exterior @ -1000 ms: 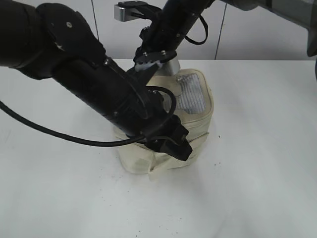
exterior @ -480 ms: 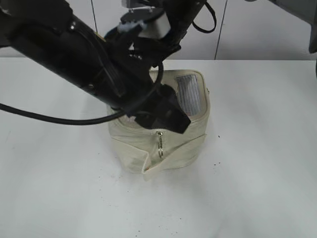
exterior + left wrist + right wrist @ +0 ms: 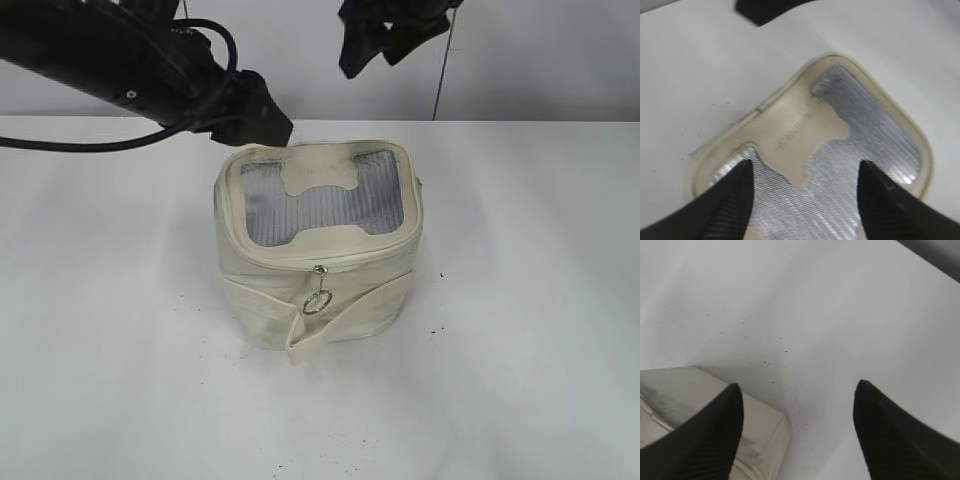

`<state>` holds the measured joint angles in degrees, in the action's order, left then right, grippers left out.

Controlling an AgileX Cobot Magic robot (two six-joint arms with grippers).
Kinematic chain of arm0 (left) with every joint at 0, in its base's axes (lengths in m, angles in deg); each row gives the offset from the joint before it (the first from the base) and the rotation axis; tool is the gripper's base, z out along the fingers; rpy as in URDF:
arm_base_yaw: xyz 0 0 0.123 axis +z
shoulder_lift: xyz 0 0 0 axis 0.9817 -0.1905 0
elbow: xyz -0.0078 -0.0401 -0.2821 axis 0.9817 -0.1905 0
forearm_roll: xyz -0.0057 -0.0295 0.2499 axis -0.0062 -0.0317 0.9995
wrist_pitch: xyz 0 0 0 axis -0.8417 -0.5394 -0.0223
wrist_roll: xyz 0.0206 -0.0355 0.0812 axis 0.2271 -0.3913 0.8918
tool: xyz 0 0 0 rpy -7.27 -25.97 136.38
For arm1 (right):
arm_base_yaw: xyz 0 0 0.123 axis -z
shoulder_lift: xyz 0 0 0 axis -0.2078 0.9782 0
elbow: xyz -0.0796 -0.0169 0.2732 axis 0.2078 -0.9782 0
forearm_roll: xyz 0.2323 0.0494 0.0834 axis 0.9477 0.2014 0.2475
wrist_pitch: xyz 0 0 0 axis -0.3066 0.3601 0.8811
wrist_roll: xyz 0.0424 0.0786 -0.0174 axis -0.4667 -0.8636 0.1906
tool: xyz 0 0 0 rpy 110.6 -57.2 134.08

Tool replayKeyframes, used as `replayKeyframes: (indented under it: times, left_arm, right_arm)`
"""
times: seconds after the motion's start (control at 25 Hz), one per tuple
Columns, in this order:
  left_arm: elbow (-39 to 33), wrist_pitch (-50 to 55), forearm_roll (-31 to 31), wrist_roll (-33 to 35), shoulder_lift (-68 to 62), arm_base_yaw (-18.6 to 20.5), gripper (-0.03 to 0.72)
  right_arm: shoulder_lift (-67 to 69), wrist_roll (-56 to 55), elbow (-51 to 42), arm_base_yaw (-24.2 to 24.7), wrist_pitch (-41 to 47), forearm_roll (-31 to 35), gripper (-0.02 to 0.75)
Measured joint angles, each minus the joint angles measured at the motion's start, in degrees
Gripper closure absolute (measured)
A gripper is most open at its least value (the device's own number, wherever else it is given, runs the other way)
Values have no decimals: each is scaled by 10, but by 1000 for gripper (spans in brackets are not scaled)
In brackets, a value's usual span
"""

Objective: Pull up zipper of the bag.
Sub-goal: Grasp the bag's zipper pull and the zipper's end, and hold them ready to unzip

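The cream-white bag (image 3: 320, 300) stands on the white table, its grey see-through top panel with the cream H-shaped patch (image 3: 318, 170) facing up. The zipper track (image 3: 340, 258) runs round the top rim, and one silver ring pull (image 3: 318, 300) hangs at the front. My left gripper (image 3: 262, 118) is open and empty, raised above and behind the bag's left; its wrist view looks down on the top panel (image 3: 860, 150) between its open jaws (image 3: 802, 172). My right gripper (image 3: 372, 45) is open and empty, high behind the bag; its jaws (image 3: 797, 397) frame a bag corner (image 3: 760, 435) and bare table.
The white table (image 3: 530, 330) spreads all round the bag, with small dark specks on it. A grey panelled wall (image 3: 540, 60) stands behind. The left arm and its black cable (image 3: 90, 60) hang over the table's back left.
Both arms have lifted up and back off the bag, left arm to the left, right arm upward. The bag, pressed and skewed before, now stands square with its top fully exposed.
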<state>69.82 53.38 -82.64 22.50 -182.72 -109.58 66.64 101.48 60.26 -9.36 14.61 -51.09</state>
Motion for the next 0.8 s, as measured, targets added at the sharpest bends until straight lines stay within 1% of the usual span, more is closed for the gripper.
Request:
replayKeyframes:
  times: [0.12, 0.2, 0.32, 0.56, 0.72, 0.8]
  left_arm:
    - [32, -2, 0, 0, -33, 20, 193]
    - [64, 8, 0, 0, -56, 26, 193]
    - [124, 38, 1, 0, -100, 27, 193]
    - [255, 117, 1, 1, -193, 27, 193]
    - [319, 167, 0, 3, -241, 27, 193]
    - [340, 188, -7, 12, -261, 27, 193]
  right_arm:
    - [-11, -16, 0, 25, 0, -1, 225]
    - [-18, -26, -2, 40, 0, -1, 225]
    - [-43, -31, -31, 60, -1, -1, 225]
    - [-111, -29, -146, 91, -1, -1, 225]
    - [-162, -13, -245, 107, -1, 0, 225]
    - [-185, 0, -297, 113, -1, 3, 225]
